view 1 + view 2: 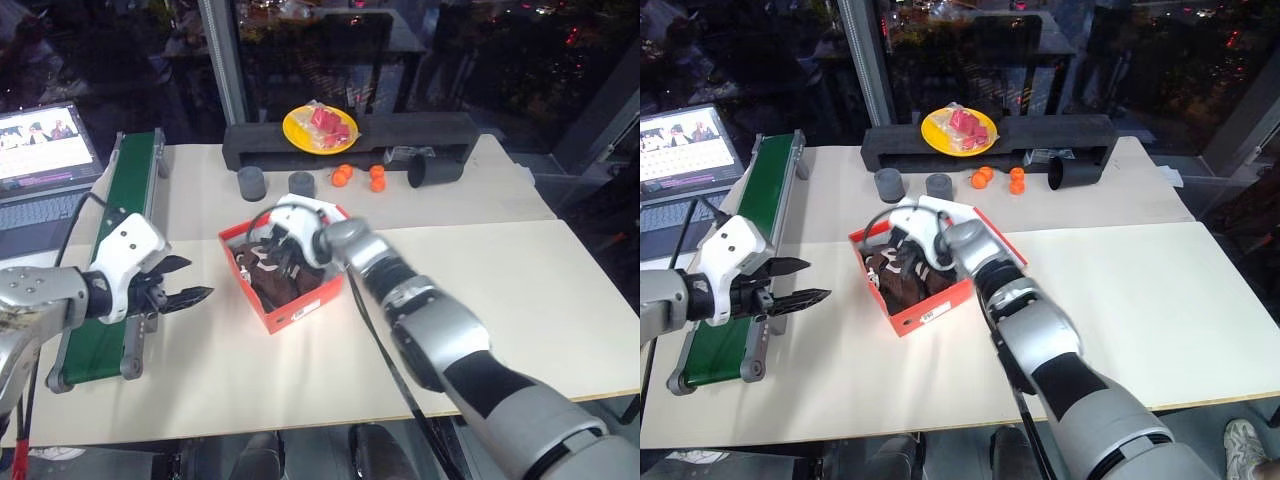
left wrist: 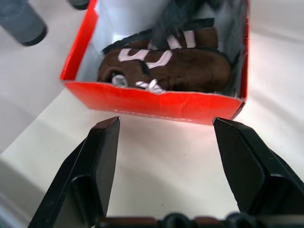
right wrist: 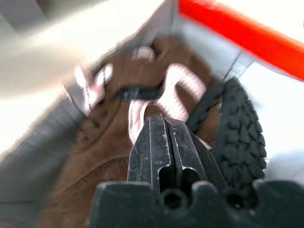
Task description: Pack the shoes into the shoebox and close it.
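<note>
Fingers pressed together, gripping nothing, my right gripper [image 3: 166, 137] should nudge the shoes [image 2: 171, 66] flat inside the shoebox [image 1: 300, 312]; left fingers [image 2: 102, 161] wait spread, empty.

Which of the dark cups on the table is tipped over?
The black cup at the far right lies on its side; the two grey cups stand upright.

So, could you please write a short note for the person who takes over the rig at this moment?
Left end effector: open, holding nothing, beside the shoebox, above the table.
Right end effector: shut, holding nothing, down inside the box just over the shoes.
Things: both brown shoes lie in the red-orange box; one shows its black sole.
Done: shoes are packed.
Left: take the right arm out and close the box; where the lid stands cannot be told.
</note>
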